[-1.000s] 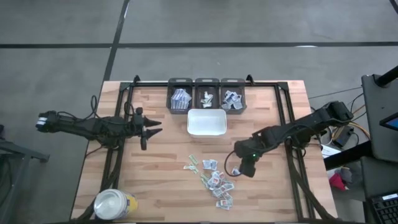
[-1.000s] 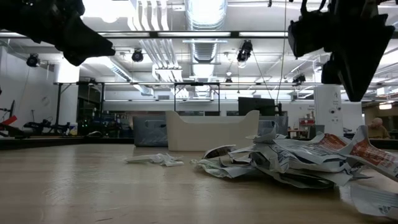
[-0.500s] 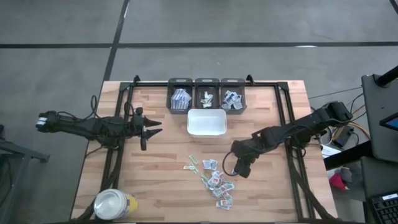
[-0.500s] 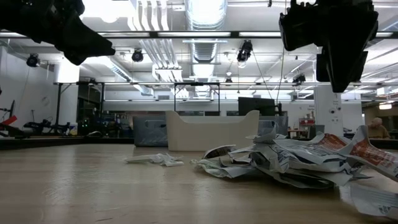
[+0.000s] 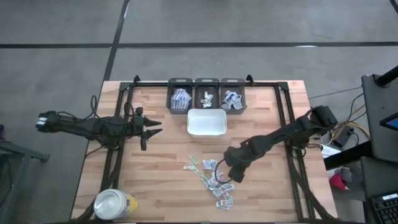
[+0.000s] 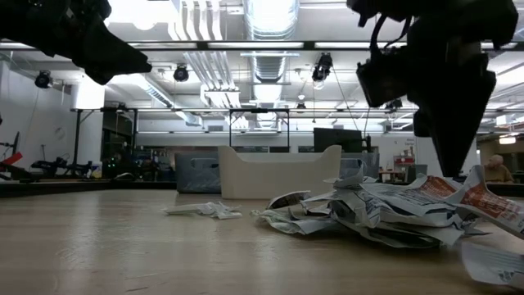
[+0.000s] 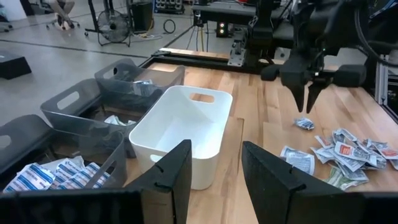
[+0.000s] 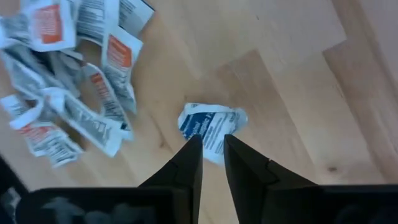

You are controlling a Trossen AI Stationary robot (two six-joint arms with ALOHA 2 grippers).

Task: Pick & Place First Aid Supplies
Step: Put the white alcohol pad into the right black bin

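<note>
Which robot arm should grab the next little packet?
The right one, probably. Its right gripper hangs at the edge of the pile of small white paper packets, pointing down at a blue-printed crumpled packet. The left gripper waits far away, near the table's left side.

Wooden table (image 5: 155, 168) is showing matt, smooth planks. Paper packets (image 5: 214, 180) are looking crinkled. White tray (image 7: 180, 134) is looking like smooth plastic.
</note>
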